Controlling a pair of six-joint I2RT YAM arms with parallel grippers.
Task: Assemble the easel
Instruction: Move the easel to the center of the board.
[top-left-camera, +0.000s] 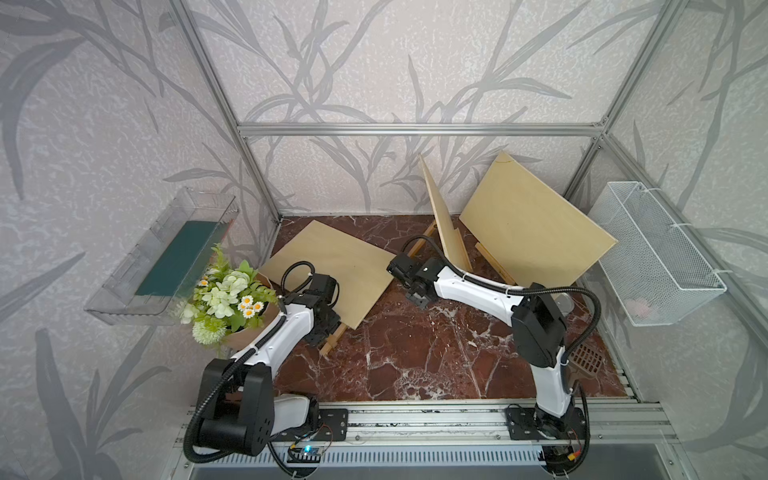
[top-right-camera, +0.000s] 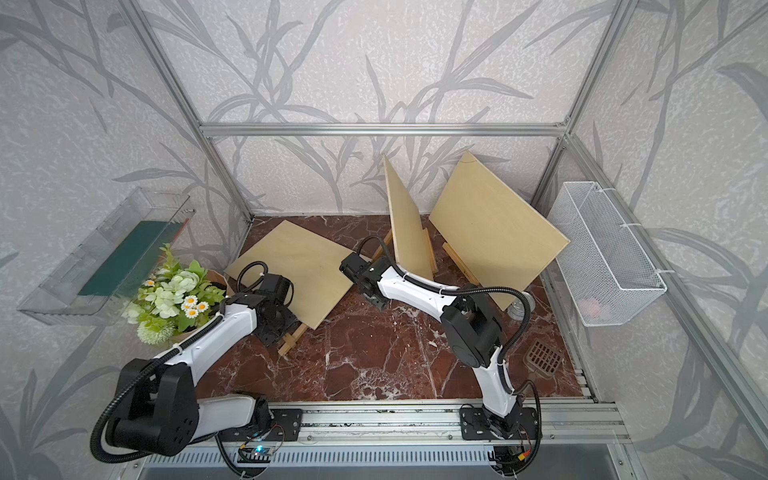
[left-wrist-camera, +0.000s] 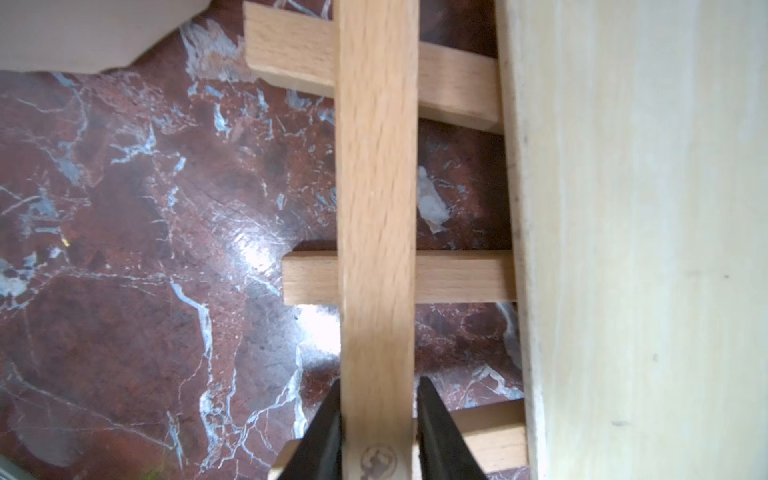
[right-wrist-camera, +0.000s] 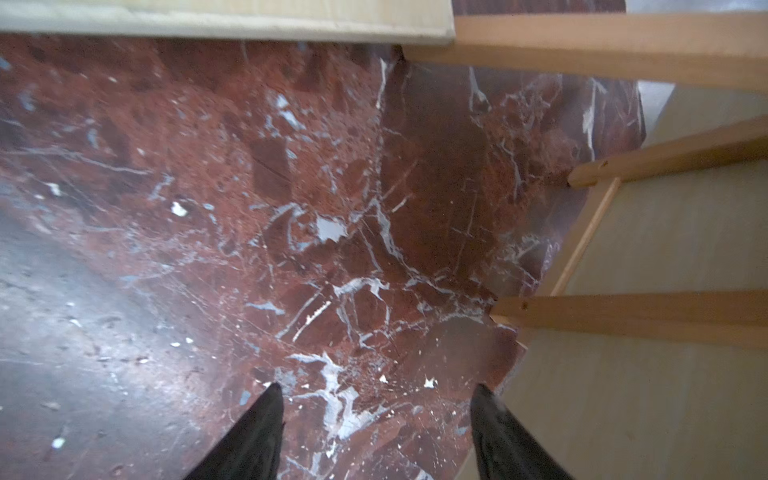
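Note:
A flat pale board (top-left-camera: 328, 270) lies left of centre on the marble table (top-left-camera: 415, 353), with a wooden easel frame (top-left-camera: 332, 343) poking out from under its near edge. My left gripper (top-left-camera: 322, 332) is part open around that frame's long strip (left-wrist-camera: 376, 187); in the left wrist view both black fingers (left-wrist-camera: 328, 419) stand at its sides, and cross slats (left-wrist-camera: 309, 280) run under it beside the board (left-wrist-camera: 644, 249). My right gripper (top-left-camera: 417, 297) hangs open over bare marble at mid-table, with nothing between its jaws (right-wrist-camera: 376, 388). Easel legs (right-wrist-camera: 644, 316) stand close beside it.
Two more boards stand at the back: one on edge (top-left-camera: 446, 224), one leaning (top-left-camera: 536, 224) on wooden slats (top-left-camera: 494, 262). A flower bouquet (top-left-camera: 226, 295) and a clear bin (top-left-camera: 158, 257) are at the left. A wire basket (top-left-camera: 652, 253) and a drain grate (top-left-camera: 586, 361) are at the right.

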